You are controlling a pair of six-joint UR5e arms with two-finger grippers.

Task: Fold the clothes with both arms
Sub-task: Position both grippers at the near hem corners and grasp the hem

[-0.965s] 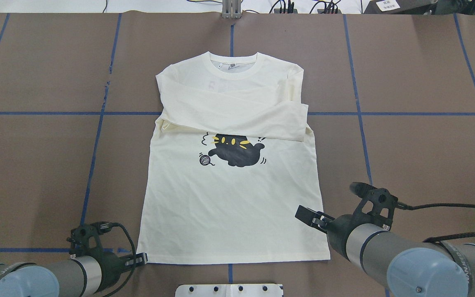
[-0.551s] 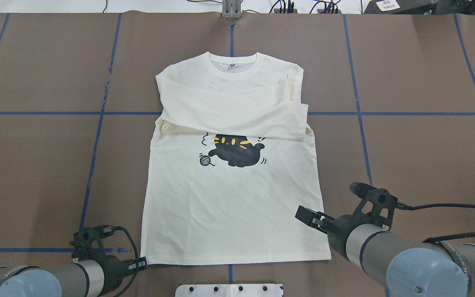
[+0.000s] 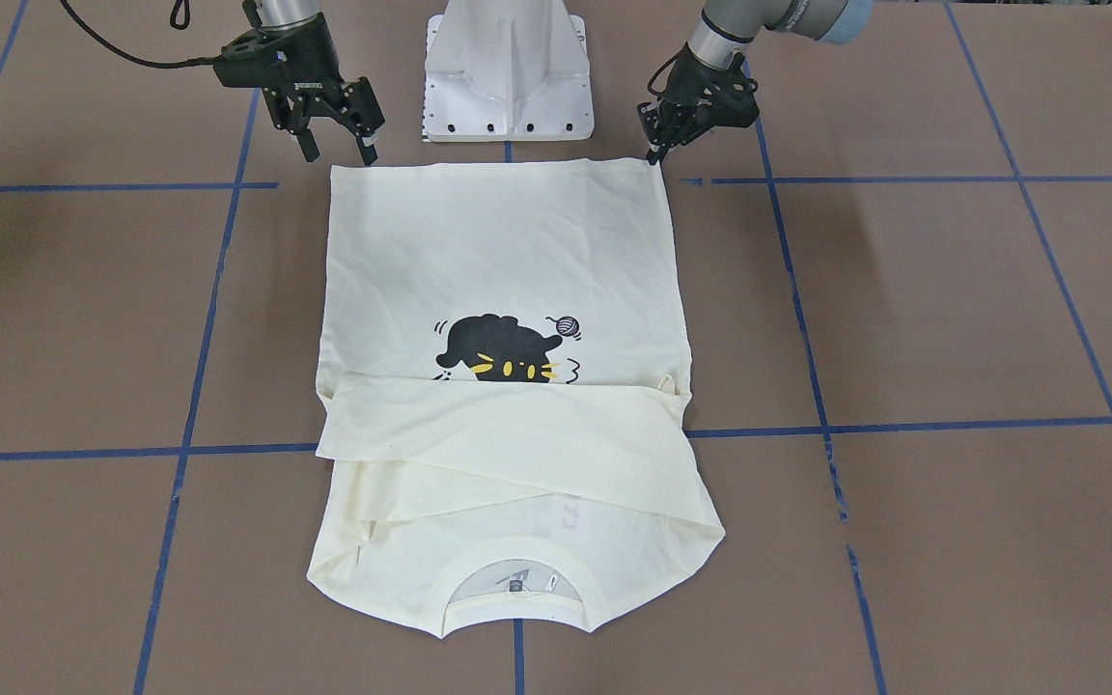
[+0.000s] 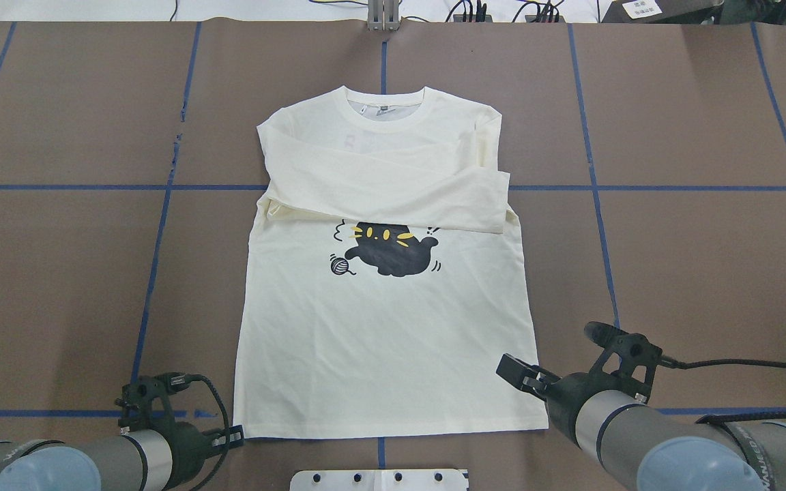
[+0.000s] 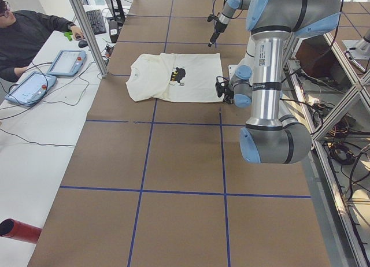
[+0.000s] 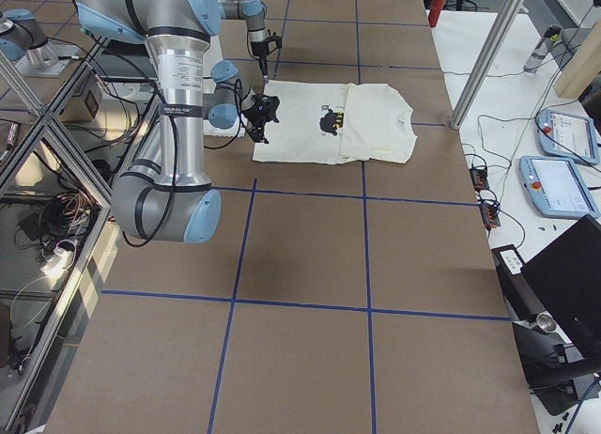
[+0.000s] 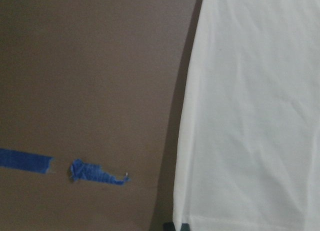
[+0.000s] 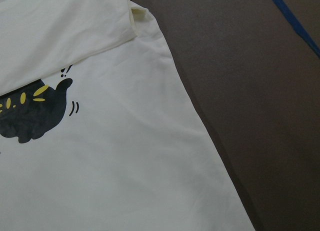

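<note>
**Both grippers at the near hem of the T-shirt.**

The right gripper (image 3: 337,147) stands near the hem's right corner, fingers spread apart and holding nothing. The left gripper (image 3: 654,152) has its tips at the hem's left corner; they pinch the cloth. The cream T-shirt (image 4: 379,341) lies flat, print side up, mid-table (image 4: 707,259), hem near the robot, collar (image 4: 385,109) far. Its sleeves (image 4: 393,194) lie folded across the chest, overlapping the far edge of the black cat print (image 4: 389,252).
</note>
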